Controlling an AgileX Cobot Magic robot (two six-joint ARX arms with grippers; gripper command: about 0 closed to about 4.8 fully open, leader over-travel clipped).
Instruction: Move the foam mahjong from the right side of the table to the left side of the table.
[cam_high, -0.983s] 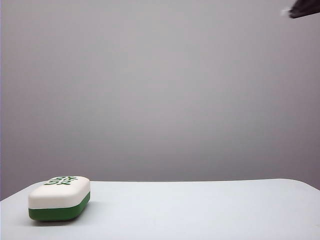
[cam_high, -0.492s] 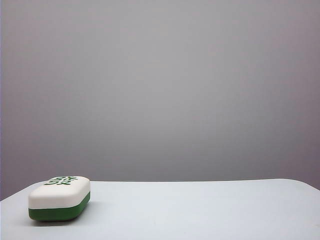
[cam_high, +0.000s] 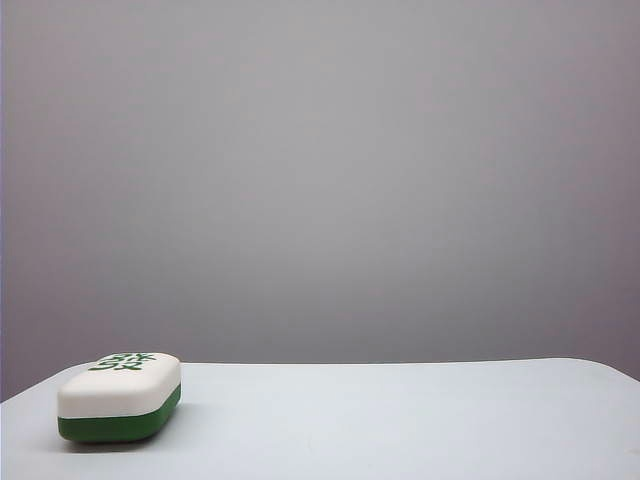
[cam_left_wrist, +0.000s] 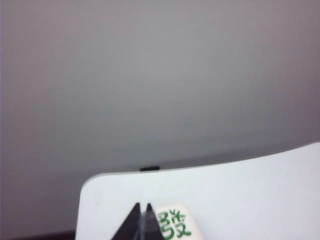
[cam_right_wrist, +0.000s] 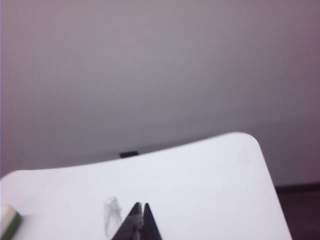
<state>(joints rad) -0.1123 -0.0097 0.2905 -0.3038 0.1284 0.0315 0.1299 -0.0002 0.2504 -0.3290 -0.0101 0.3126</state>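
Left gripper (cam_left_wrist: 142, 220) is pinched closed with nothing in it, tips touching, hanging above the table's (cam_high: 400, 420) left end with the foam mahjong (cam_left_wrist: 175, 225) just beside the tips in its wrist view. Right gripper (cam_right_wrist: 140, 220) is the same deal: clenched on nothing, up over the right half of the table, well apart from the tile. Neither arm shows in the exterior view at all.

The foam mahjong (cam_high: 119, 397) sits flat on the left end of the table, white layer up, green base down, green characters showing on top. So I'd say the move is basically done and this is the wrap-up stage, with both arms clear. If anything's left, it's just parking the arms without bumping the tile.

Further out on the table there's a faint greyish smudge (cam_right_wrist: 112, 216) close to the right gripper's tips, can't tell what it is. At the far edge of the table there's a small dark block (cam_left_wrist: 149, 168). Beyond that, plain grey wall (cam_high: 320, 180). Nothing stands in the way.
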